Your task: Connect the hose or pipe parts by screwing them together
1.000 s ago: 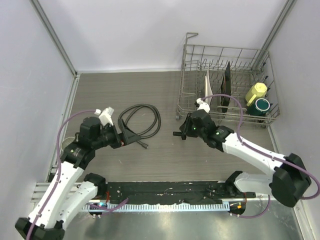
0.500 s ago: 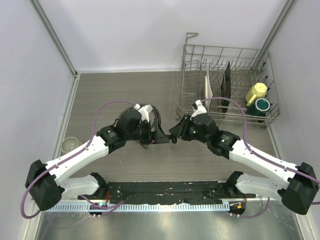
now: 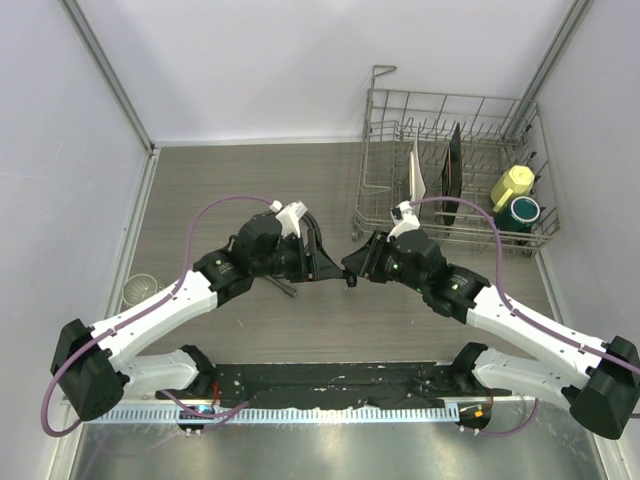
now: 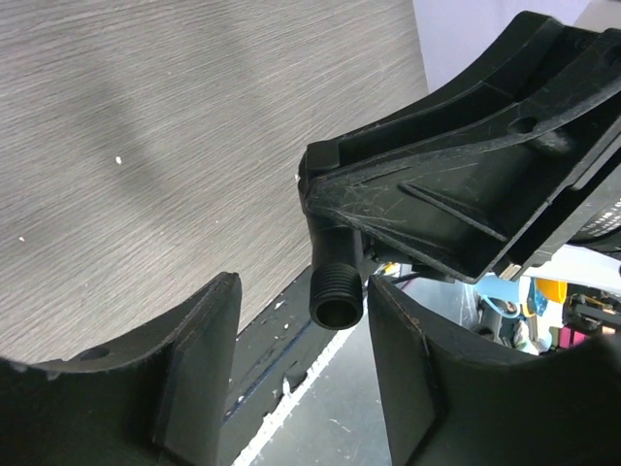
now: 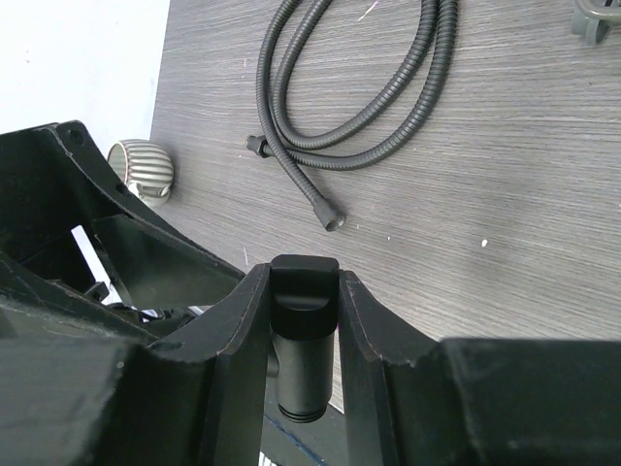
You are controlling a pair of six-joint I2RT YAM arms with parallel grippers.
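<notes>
The right gripper (image 5: pixel 304 279) is clamped on the small black fitting (image 5: pixel 303 340), one finger pressed to each side of its body. In the right wrist view the fitting's long axis runs across the fingers: its wider capped end sits at the fingertips, and its barrel sticks out below them, away from the camera. The left wrist view shows the other end, a short threaded stub with an open bore. It sticks out from under the right gripper, pointing down and toward the left arm.

The left gripper (image 4: pixel 301 291) has its fingers apart, one on either side of that threaded stub. The stub sits between them, close to one finger and clear of the other, and no grip on it shows.

The black hose (image 5: pixel 388 92) lies in loose loops on the tabletop (image 5: pixel 505 194), beyond both grippers and apart from the fitting. Its end connector (image 5: pixel 333 221) has its open mouth turned roughly toward the held fitting. From above, the left arm covers part of the hose.
</notes>
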